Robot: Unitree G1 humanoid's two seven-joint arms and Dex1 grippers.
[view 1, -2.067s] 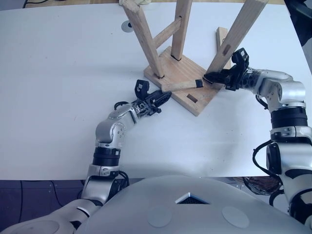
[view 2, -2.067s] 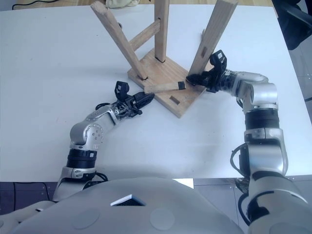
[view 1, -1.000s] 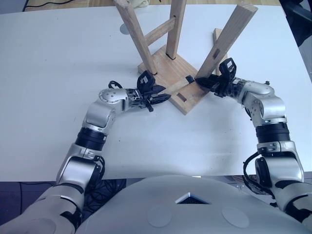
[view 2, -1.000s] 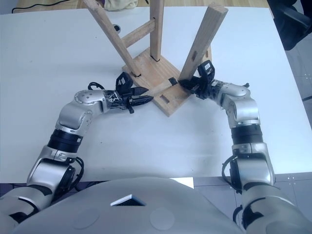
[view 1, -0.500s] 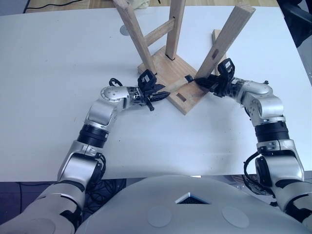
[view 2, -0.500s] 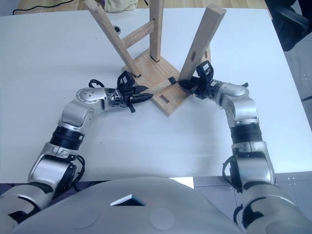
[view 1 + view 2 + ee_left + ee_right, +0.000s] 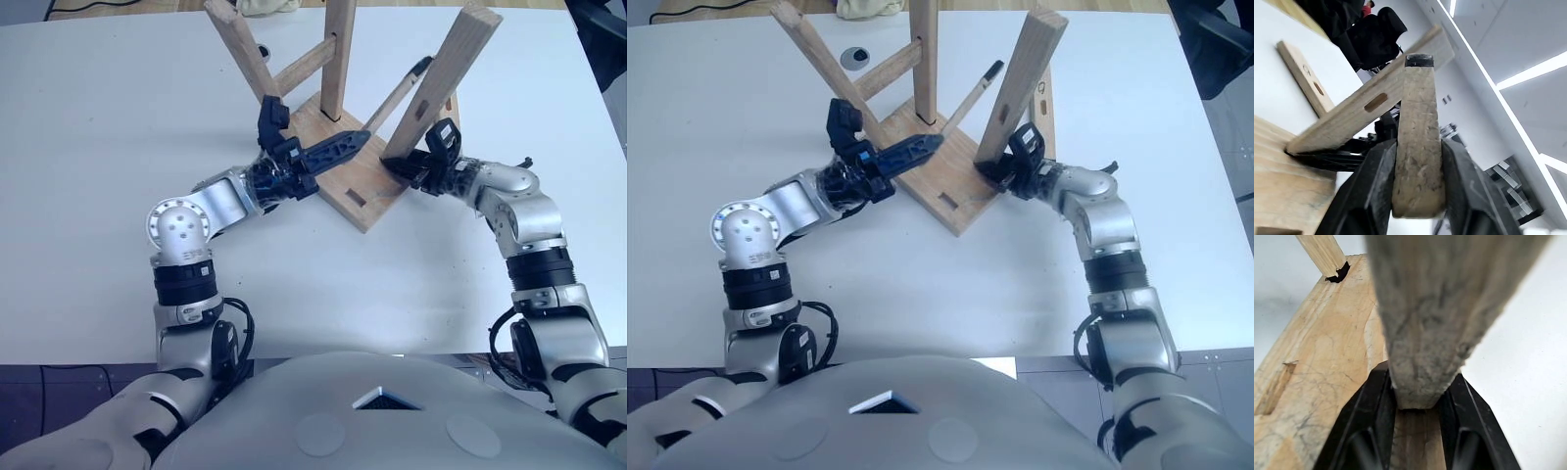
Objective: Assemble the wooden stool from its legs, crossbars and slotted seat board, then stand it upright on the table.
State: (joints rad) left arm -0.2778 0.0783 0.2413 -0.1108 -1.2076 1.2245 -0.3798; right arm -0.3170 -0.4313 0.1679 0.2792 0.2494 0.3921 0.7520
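The square pale wooden seat board (image 7: 343,178) lies flat on the white surface (image 7: 98,117). The left pincer (image 7: 345,148) pinches a thin wooden crossbar (image 7: 397,98) and holds it slanted above the board. The right pincer (image 7: 406,167) pinches the thick slanted wooden leg (image 7: 446,83) at its lower end, at the board.

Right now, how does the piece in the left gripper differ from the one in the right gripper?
The crossbar in the left gripper is slim; the leg in the right gripper is far thicker. The crossbar is held over the seat board; the leg's lower end meets it. The crossbar has a dark-capped tip; the leg has a side slot. Both are bare wood, tilted, clamped.
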